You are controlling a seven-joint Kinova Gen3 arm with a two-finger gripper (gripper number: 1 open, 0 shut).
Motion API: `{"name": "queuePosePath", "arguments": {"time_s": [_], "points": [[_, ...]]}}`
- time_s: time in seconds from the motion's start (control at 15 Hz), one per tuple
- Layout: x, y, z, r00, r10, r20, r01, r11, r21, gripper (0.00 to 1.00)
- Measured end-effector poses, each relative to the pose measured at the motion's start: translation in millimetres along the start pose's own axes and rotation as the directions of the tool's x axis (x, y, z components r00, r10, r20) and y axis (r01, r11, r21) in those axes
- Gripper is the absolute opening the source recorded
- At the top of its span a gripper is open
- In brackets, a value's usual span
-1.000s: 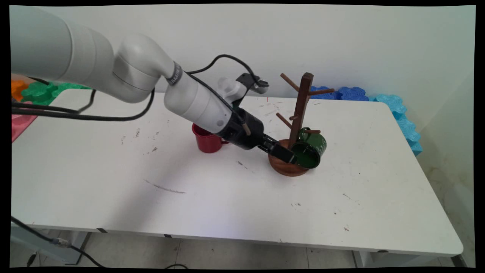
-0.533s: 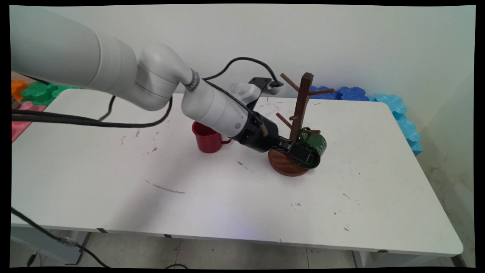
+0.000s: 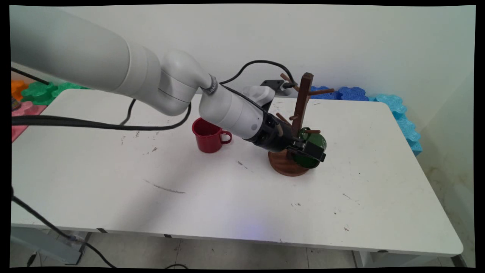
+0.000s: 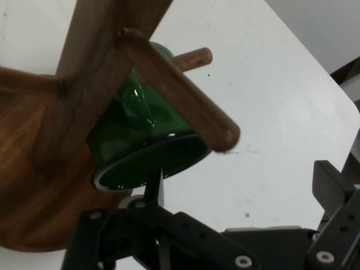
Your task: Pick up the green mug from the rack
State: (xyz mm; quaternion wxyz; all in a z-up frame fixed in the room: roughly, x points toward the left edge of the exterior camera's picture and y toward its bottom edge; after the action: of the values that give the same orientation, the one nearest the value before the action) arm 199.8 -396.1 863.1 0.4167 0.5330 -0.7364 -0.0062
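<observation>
Here the green mug (image 3: 313, 146) hangs by its handle on a low peg of the rack (image 3: 301, 110), right of centre in the main view, its mouth tipped toward the camera above the round base. Over the last second the gripper (image 3: 308, 151) has advanced rightward from beside the base to the mug's rim. The hand view alone shows its fingers (image 4: 154, 188) spread, one at the rim's edge, the other far right, and pinching nothing. The main view alone shows the red mug (image 3: 207, 135) standing apart at left on the table (image 3: 227, 197).
</observation>
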Motion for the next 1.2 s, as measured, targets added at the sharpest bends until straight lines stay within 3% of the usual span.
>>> {"name": "queuePosePath", "arguments": {"time_s": [1.2], "points": [[0, 11, 44, 0.995, -0.100, -0.026, 0.101, 0.994, 0.030, 1.00]]}}
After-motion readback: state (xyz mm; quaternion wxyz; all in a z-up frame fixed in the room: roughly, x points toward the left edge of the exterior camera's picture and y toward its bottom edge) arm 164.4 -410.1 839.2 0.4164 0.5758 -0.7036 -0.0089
